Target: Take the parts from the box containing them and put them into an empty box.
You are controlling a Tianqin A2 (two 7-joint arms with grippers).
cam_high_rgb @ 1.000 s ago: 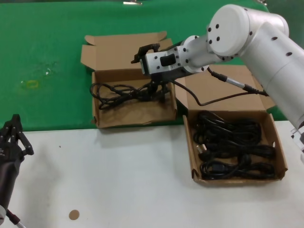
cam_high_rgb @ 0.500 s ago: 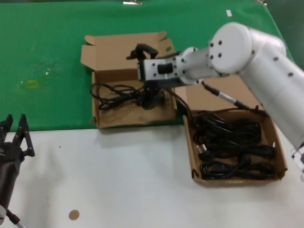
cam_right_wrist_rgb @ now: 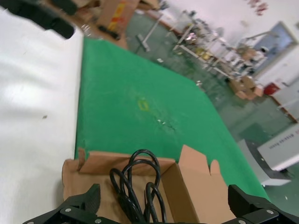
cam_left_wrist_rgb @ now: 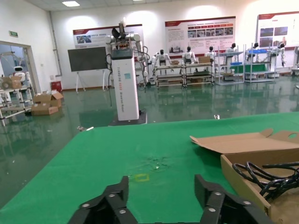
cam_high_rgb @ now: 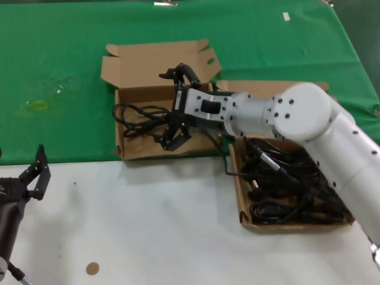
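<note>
The smaller brown box lies open on the green cloth, its lid folded back. One black cord rests coiled in its tray. My right gripper hovers open over the right part of that tray, just above the cord's end. In the right wrist view the cord lies between the spread fingers of the gripper, untouched. The larger box to the right holds several cords, partly hidden under my right arm. My left gripper waits open at the near left, also seen open as gripper.
Green cloth covers the far half of the table, white surface the near half. A yellow mark sits on the cloth at left. A small brown disc lies on the white surface near the front.
My right arm has swung lower across the larger box, and its gripper has shifted toward the front of the smaller tray, fingers now spread off the cord. The left gripper has opened wider.
</note>
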